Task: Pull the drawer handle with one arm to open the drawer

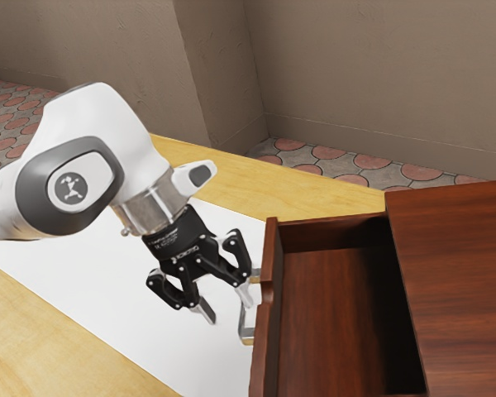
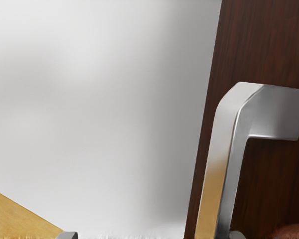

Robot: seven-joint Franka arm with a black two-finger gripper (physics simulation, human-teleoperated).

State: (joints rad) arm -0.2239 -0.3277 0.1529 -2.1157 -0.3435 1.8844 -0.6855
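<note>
The big white arm (image 1: 74, 186) comes in from the exterior view's left and bends down over the surface (image 1: 33, 347). The surface is yellow wood with a white sheet (image 1: 91, 281) on it. The arm's black wrist tips down and toward the exterior view's right, so the jaws point at the front of the drawer. The jaws are spread apart. 1 tip is right by the handle and the other is out over the white sheet, so they are not clamped on anything.

The dark red-brown chest (image 1: 455, 273) sits at the exterior view's right. Its drawer (image 1: 269, 306) is pulled out toward the arm, and you can look down into the box. The silver handle (image 1: 246, 331) is on the drawer's front, facing the arm.

The exterior view shows part of the arm, the open box and the chest top. The wrist view shows the handle (image 2: 224, 164) up close. It is a smooth bar with a bent end that goes to the dark wood front (image 2: 264, 50). I cannot tell if a tip touches it.
</note>
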